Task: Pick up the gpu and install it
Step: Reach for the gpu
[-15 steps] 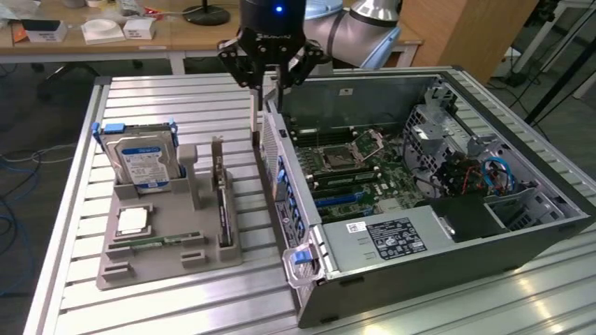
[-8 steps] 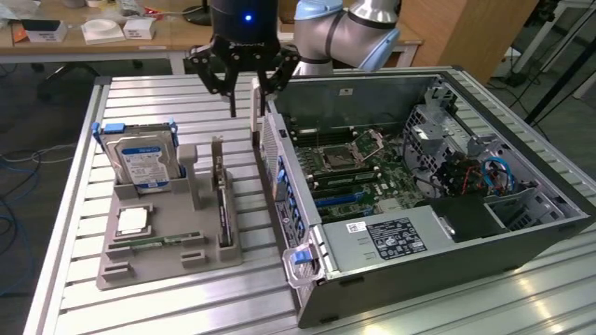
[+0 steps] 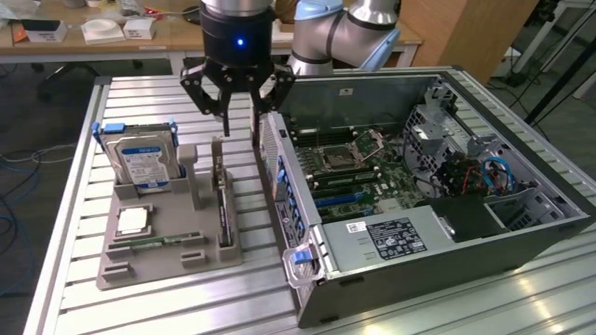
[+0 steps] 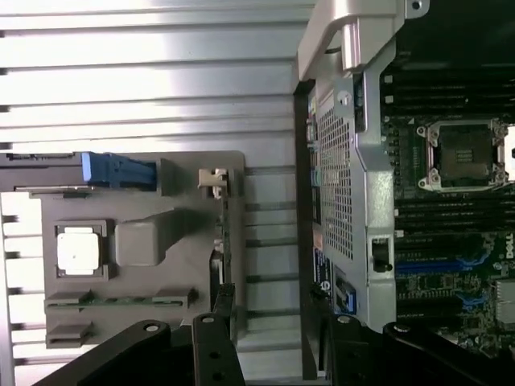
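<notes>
The hand [image 3: 241,136] hangs open with its two black fingers [image 3: 226,125] spread wide and nothing between them. It sits just above the gpu [image 3: 222,202], which stands on its edge in a slot of the grey tray [image 3: 214,259] (seen from the side, it is only a thin strip). One fingertip is close over the card's metal bracket end, and the other is nearer the side wall of the open computer case [image 3: 308,230]; whether anything touches cannot be told. On the same tray, toward the exterior view's left, a hard drive [image 3: 139,164] with a blue-white label stands upright in its holder. In front of it a processor chip [image 3: 133,220] lies flat, with a narrow memory stick [image 3: 158,241] beside it. The tray rests on the slatted metal table [image 3: 65,209], just beside the case. Inside the case, the motherboard [image 3: 359,171] lies exposed with its processor socket [image 4: 467,153] open, and a grey power supply [image 3: 391,237] sits at the near end.
</notes>
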Controlling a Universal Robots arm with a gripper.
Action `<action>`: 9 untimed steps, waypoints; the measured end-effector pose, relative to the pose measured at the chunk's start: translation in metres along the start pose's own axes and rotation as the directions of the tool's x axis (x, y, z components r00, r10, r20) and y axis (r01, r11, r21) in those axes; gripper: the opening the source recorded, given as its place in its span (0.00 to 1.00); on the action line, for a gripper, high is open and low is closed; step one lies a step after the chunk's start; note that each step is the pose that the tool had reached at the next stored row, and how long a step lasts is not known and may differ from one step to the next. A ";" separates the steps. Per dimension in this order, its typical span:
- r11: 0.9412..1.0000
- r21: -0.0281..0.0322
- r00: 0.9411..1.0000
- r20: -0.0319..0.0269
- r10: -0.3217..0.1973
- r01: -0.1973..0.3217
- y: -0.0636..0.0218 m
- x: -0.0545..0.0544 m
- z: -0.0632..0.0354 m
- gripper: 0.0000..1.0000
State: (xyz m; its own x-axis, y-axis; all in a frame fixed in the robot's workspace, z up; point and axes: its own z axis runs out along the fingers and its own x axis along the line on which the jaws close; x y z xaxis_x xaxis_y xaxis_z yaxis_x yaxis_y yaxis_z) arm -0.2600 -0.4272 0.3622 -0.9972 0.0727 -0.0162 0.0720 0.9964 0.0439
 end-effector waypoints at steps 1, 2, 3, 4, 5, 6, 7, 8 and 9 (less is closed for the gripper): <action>1.000 0.000 1.000 -0.001 0.000 0.000 -0.0046 0.000 0.0016 0.47; 1.000 0.000 1.000 -0.001 0.000 0.000 -0.0088 0.000 0.0033 0.47; 1.000 0.000 1.000 -0.002 0.000 0.000 -0.0113 0.002 0.0049 0.47; 1.000 0.000 1.000 -0.002 0.000 0.000 -0.0120 0.006 0.0066 0.47; 1.000 0.001 1.000 -0.002 0.000 0.000 -0.0124 0.011 0.0083 0.47; 1.000 0.003 1.000 -0.002 0.000 0.000 -0.0128 0.015 0.0100 0.47; 1.000 0.005 1.000 -0.002 0.000 0.000 -0.0132 0.020 0.0119 0.47; 1.000 0.006 1.000 -0.002 0.000 0.000 -0.0135 0.023 0.0136 0.47; 1.000 0.006 1.000 -0.002 0.000 0.000 -0.0139 0.026 0.0154 0.47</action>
State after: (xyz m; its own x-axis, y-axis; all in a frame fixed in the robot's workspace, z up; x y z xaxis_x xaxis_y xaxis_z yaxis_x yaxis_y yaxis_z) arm -0.2865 -0.4385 0.3457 -0.9973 0.0726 -0.0145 0.0720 0.9967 0.0376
